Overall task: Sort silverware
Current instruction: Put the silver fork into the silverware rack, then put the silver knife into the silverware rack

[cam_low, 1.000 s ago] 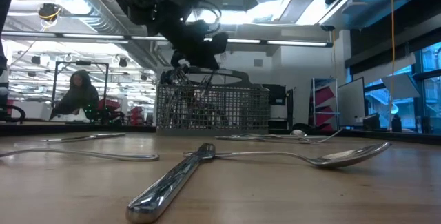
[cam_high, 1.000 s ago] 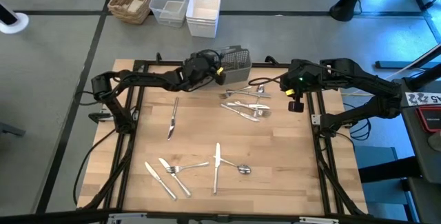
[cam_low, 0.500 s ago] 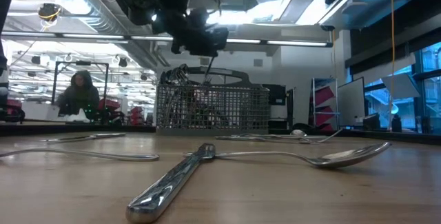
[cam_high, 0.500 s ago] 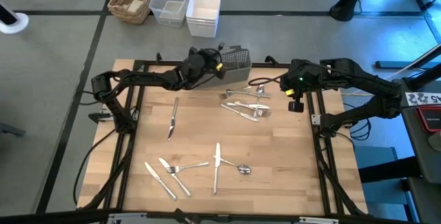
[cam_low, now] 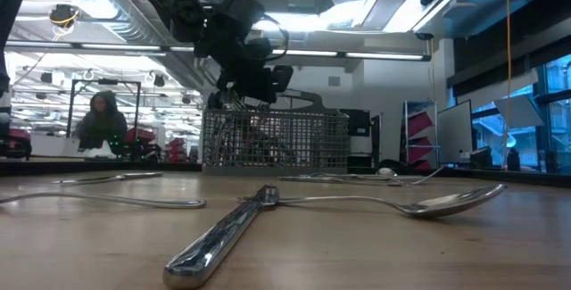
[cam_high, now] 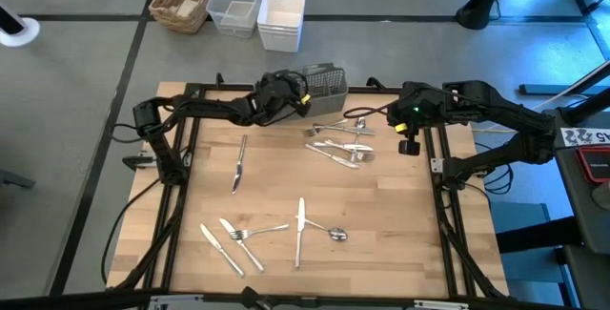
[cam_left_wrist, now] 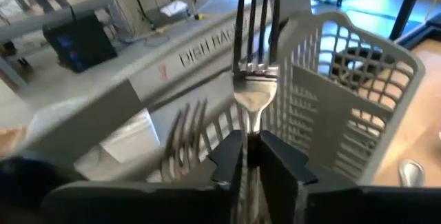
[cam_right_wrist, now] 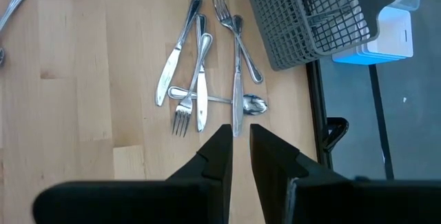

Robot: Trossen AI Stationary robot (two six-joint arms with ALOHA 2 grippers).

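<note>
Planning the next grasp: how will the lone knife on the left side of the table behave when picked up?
The knife looks thin, flat and shiny, so it probably stays rigid but sits low on the table, hard to get under. Polished metal may slip between fingers. Unlikely to roll.

Both arms are black, made of rounded matte links with thick joint housings. In the middle right of the overhead frame, the right arm carries a small green light on its wrist housing and a little yellow mark below. The left tool [cam_high: 303, 97] shows a yellow tag in the upper middle. The right tool [cam_right_wrist: 240, 151] has two flat, angular black fingers [cam_right_wrist: 219, 156]. Thin black cables run along the arms.
</note>
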